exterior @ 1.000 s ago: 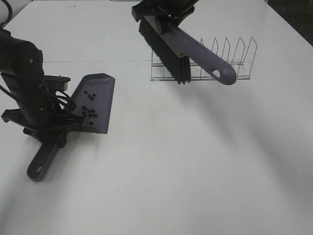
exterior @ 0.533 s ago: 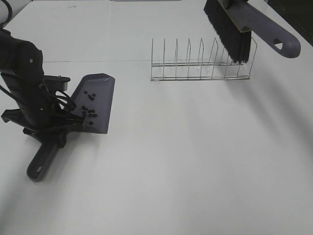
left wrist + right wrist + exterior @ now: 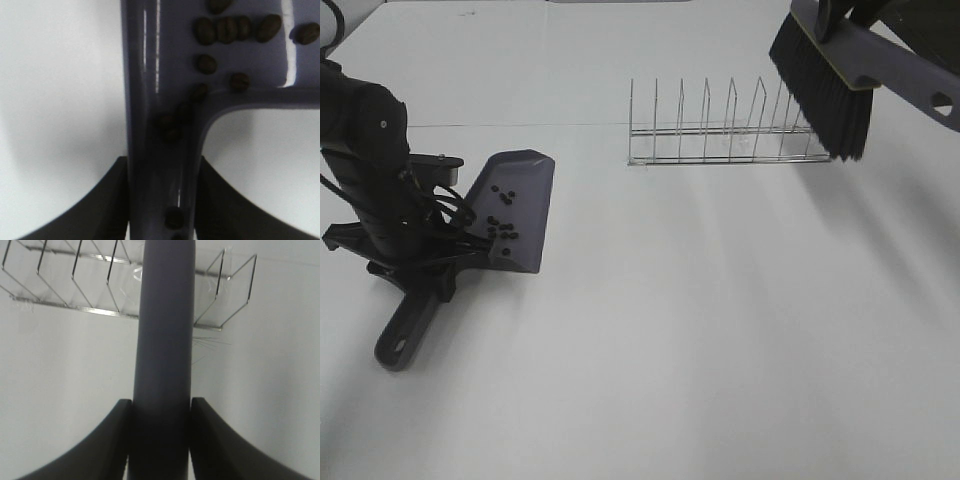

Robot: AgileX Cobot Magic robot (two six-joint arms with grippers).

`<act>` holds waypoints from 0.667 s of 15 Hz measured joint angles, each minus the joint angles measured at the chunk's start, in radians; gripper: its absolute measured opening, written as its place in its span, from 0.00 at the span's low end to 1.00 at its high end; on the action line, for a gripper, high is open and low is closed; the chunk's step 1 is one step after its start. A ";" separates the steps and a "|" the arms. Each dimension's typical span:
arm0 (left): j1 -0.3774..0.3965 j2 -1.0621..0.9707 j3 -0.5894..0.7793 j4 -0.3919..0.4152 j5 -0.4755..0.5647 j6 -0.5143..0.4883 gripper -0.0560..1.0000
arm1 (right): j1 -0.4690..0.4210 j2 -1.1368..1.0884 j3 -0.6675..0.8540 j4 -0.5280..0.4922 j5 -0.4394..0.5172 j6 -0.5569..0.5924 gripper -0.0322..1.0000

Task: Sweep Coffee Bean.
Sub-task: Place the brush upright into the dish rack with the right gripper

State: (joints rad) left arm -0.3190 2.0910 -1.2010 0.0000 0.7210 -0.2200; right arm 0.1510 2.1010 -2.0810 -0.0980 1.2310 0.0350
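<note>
The grey-purple dustpan (image 3: 515, 200) lies on the white table at the left, its handle (image 3: 408, 325) pointing to the front. Several dark coffee beans (image 3: 500, 222) lie in it; up close they show in the left wrist view (image 3: 227, 30). My left gripper (image 3: 415, 262) is shut on the dustpan's handle (image 3: 160, 150). My right gripper (image 3: 845, 12) is shut on the grey-purple brush (image 3: 860, 60), held in the air at the upper right with its black bristles (image 3: 820, 95) down over the right end of the wire rack. The brush handle (image 3: 162, 350) fills the right wrist view.
A wire rack (image 3: 730, 130) with upright dividers stands on the table at the back, right of centre; it also shows in the right wrist view (image 3: 75, 275). The white table (image 3: 700, 330) spreads out in front of it.
My right gripper has carried the brush from above the rack's left end to its right end. The left arm and dustpan have not moved.
</note>
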 joint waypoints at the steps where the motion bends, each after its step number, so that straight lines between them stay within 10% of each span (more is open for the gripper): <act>1: 0.000 0.000 0.000 0.000 0.000 0.000 0.36 | 0.000 -0.031 0.090 0.002 0.003 0.008 0.29; 10: 0.000 0.000 0.000 0.000 0.000 0.000 0.36 | 0.000 -0.024 0.315 -0.028 -0.117 0.036 0.29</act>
State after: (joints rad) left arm -0.3190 2.0910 -1.2010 0.0000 0.7210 -0.2200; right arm 0.1510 2.0770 -1.7660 -0.1260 1.1140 0.0710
